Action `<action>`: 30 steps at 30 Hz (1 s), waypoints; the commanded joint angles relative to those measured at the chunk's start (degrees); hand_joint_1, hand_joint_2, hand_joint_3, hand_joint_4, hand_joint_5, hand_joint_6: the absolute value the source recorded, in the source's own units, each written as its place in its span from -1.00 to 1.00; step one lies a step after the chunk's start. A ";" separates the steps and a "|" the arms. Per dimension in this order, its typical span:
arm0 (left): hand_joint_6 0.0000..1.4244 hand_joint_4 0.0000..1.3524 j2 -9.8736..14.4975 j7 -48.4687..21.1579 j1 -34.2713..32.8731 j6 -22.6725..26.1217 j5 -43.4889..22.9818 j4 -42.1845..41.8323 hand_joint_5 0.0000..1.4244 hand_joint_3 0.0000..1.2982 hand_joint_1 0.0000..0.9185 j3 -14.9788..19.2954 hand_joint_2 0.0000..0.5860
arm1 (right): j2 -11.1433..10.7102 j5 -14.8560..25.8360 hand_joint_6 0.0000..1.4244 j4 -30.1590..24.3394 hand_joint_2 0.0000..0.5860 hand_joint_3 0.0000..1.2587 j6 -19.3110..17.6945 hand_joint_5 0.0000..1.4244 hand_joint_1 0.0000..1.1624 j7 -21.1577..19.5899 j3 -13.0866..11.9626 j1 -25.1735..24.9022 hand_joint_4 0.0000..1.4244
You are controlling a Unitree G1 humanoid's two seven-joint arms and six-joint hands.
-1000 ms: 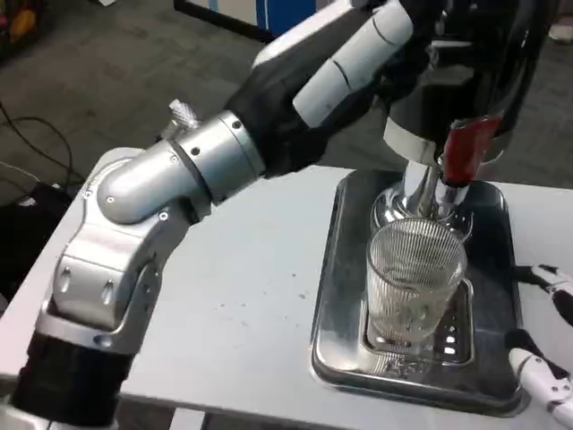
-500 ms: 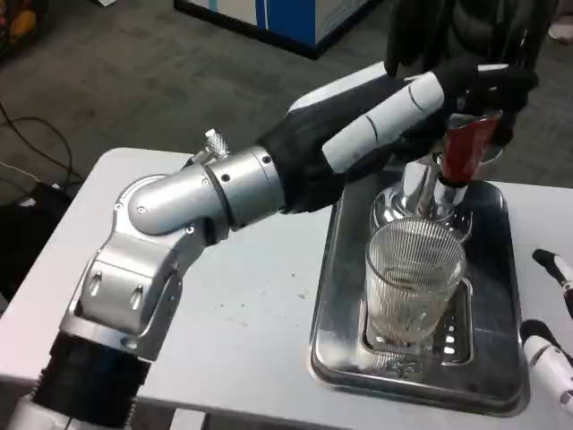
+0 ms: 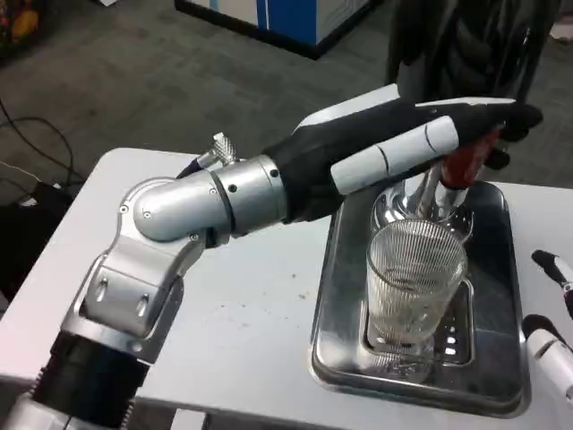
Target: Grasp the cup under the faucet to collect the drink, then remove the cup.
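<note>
A clear ribbed cup [image 3: 416, 282] stands upright on the grate of the steel drip tray [image 3: 333, 305], right below the chrome faucet [image 3: 419, 193]. What is inside the cup is hard to make out. My left hand [image 3: 403, 148] reaches in from the left, its fingers stretched out flat over the red tap lever [image 3: 466, 163], a dark fingertip beside the lever. At the picture's right edge my right hand [image 3: 551, 345] hovers beside the tray, fingers apart, holding nothing and a short way off the cup.
The tray sits at the right of the white table [image 3: 224, 296], reaching back to its far edge. My left forearm [image 3: 206, 202] crosses above the table's left part. Dark floor and a blue cabinet [image 3: 286, 18] lie beyond the far edge.
My left hand has come down and forward, from up by the dispenser body to lying across the red lever. The right hand has barely moved. The cup has stayed put.
</note>
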 commanded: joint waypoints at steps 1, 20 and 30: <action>-0.87 -0.87 0.96 -2.38 -0.35 -1.33 2.74 1.62 -0.77 -0.77 -1.00 -2.35 -0.56 | -0.47 0.67 -1.00 0.82 0.71 -1.00 -0.46 -1.00 -0.98 -0.99 -0.43 0.00 -1.00; -0.89 -0.92 4.43 -2.39 -0.63 -10.72 9.64 3.25 -0.81 -0.79 -1.00 -5.83 -0.56 | -0.17 4.34 -1.00 2.87 0.70 -1.00 1.75 -1.00 -0.97 -1.18 -0.04 -1.93 -1.00; -0.91 -0.94 5.07 -1.77 -1.15 -14.21 13.39 3.15 -0.82 -0.81 -1.00 -7.53 -0.57 | -0.29 5.90 -1.00 3.32 0.70 -1.00 2.91 -1.00 -0.97 -1.50 -0.27 -2.02 -1.00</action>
